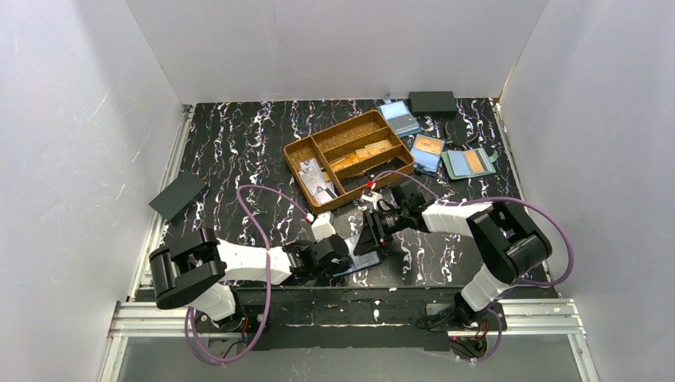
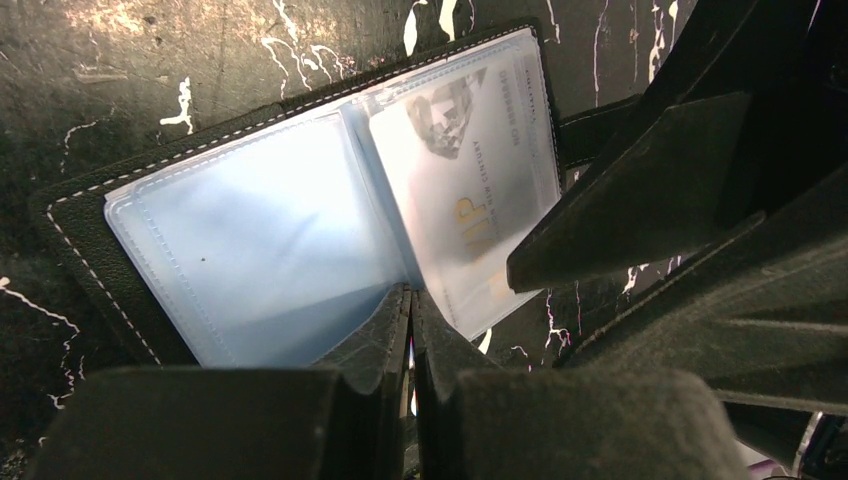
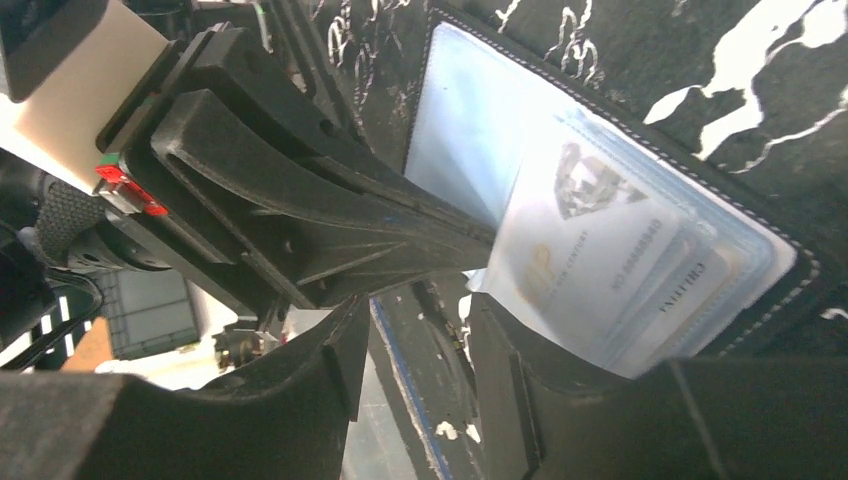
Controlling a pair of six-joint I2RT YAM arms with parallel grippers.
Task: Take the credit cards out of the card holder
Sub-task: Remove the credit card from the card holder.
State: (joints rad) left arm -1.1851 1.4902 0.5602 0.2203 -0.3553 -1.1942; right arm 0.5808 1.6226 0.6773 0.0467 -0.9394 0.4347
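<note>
Top external view: on the black marbled table (image 1: 239, 151), nearer than the wooden tray (image 1: 296, 151), the card holder (image 1: 364, 260) lies open and face up between both arms. In the left wrist view its long axis runs lower left to upper right. The credit cards (image 3: 590, 250) sit stacked in one clear pocket, lengthwise across that axis. The left gripper (image 2: 411, 320) has its fingers pressed together at the fold. The right gripper (image 3: 415, 340) is spread, one finger hovering above the pocket.

The left end effector (image 2: 410, 300) and right end effector (image 3: 415, 320) crowded over the open card holder (image 2: 250, 240) at the table's (image 1: 239, 151) near middle. The divided tray (image 1: 338, 137) stood just beyond, with bare surface to its left.
</note>
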